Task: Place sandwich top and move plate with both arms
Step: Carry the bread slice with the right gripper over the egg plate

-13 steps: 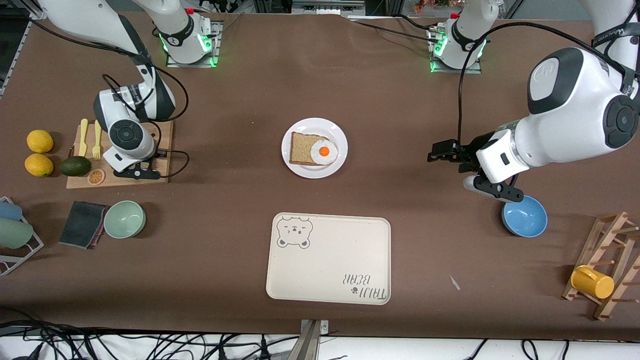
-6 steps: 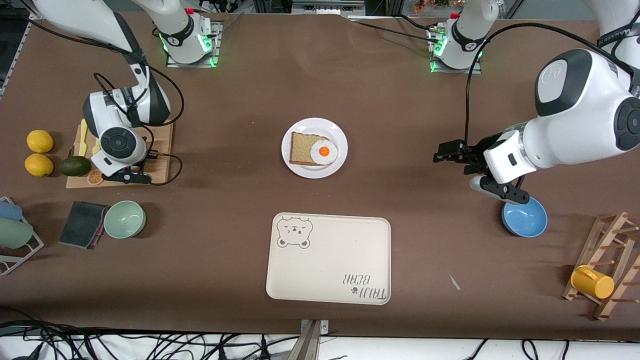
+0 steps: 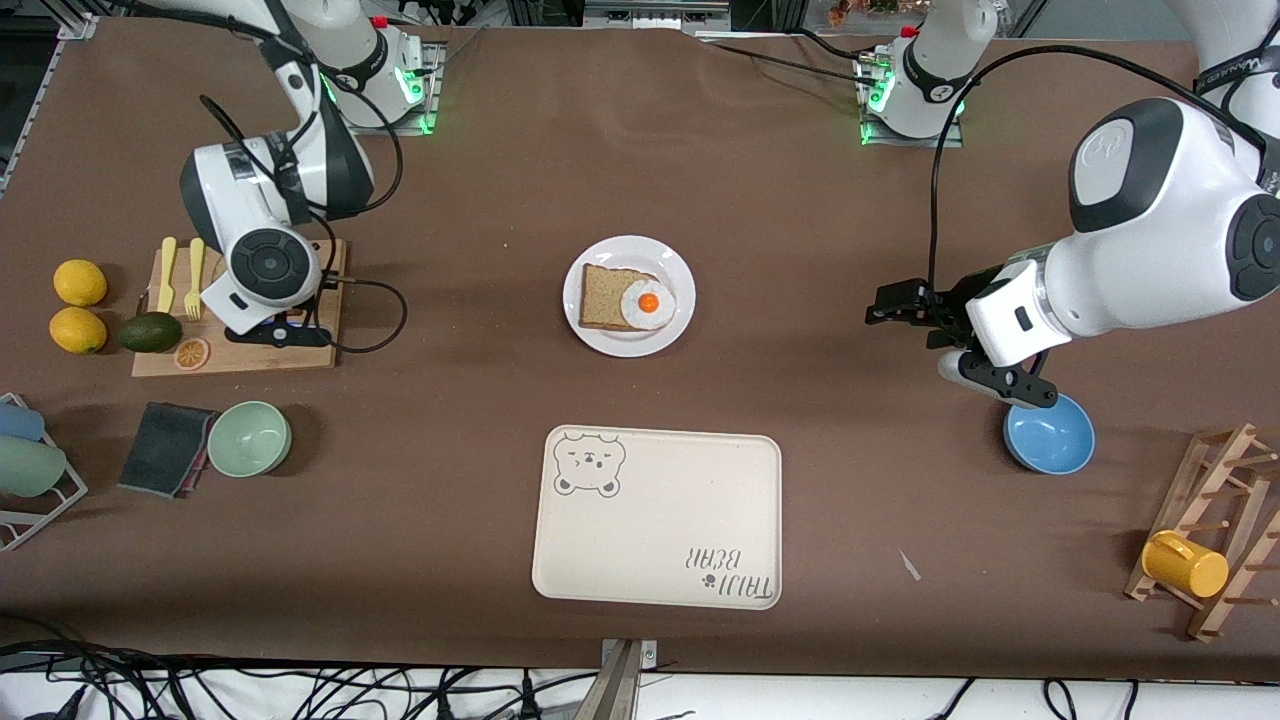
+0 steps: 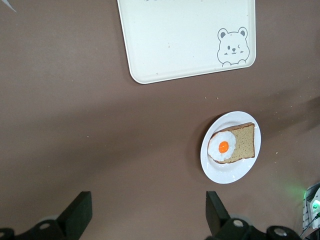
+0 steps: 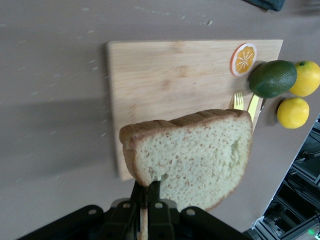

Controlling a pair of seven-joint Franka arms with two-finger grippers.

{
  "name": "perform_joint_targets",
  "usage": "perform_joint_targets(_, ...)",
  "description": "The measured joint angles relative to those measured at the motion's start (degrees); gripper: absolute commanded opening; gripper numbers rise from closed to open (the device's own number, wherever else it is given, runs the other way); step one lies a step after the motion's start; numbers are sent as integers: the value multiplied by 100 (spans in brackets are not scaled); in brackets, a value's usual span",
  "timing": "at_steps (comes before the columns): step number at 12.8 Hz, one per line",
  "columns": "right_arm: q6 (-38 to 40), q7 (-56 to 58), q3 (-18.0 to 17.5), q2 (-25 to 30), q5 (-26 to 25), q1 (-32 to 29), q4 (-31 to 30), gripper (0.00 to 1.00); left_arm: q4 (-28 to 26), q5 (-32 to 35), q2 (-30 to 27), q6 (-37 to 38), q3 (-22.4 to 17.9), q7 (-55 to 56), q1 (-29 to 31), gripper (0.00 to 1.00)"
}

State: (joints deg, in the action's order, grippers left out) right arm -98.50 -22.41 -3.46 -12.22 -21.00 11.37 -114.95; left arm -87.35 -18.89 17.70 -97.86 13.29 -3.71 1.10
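Note:
The sandwich top (image 5: 195, 160), a pale speckled slice with a brown crust, hangs by one edge in my right gripper (image 5: 147, 186), which is shut on it above the wooden cutting board (image 5: 170, 75). In the front view the right gripper (image 3: 278, 335) is over that board and the wrist hides the slice. The white plate (image 3: 630, 345) sits mid-table with a darker slice and a fried egg (image 3: 648, 301) on it. My left gripper (image 3: 893, 305) hovers open over bare table between the plate and the blue bowl. In the left wrist view the left gripper (image 4: 148, 210) is empty, with the plate (image 4: 220, 175) off to one side.
The cream bear-print tray (image 3: 657, 517) lies nearer the camera than the plate. A blue bowl (image 3: 1048, 432) sits under the left wrist. Two lemons (image 3: 80, 283), an avocado (image 3: 151, 332), yellow cutlery (image 3: 180, 275), a green bowl (image 3: 249, 438) and a dark cloth (image 3: 165, 448) crowd the right arm's end.
The right arm has risen over the cutting board with the slice, its wrist swinging toward the table's middle. The left arm drew back slightly toward its own end, then stayed still.

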Motion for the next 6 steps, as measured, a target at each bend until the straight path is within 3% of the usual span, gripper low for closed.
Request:
perform_joint_targets(4,514,-330,-912,-7,355,121,616,0,0,0,0,4,20,-1,-1,100)
perform_joint_targets(6,511,-670,-1177,-67,623,406,779,0,-1,0,0,5,21,-1,-2,100)
